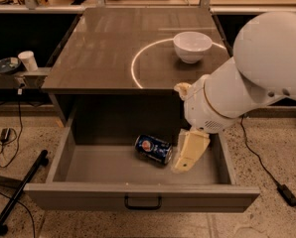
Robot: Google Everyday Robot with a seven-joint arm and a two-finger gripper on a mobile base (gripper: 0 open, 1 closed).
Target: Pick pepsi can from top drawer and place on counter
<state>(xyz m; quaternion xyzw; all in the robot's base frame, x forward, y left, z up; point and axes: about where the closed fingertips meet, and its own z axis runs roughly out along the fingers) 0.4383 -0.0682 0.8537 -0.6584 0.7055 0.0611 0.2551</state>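
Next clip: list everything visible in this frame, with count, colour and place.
pepsi can: one, dark blue, lying on its side in the top drawer
top drawer: one, grey-brown, open below the counter
counter: one, glossy grey-brown, marked with a pale circular arc
bowl: one, white, on the counter by the arc
cup: one, white, on the ledge at far left
pole: one, black, on the floor left of the drawer
power adapter: one, black, on the floor at lower right
arm: one, white, coming from the right
pincer: one, cream, inside the drawer just right of the can
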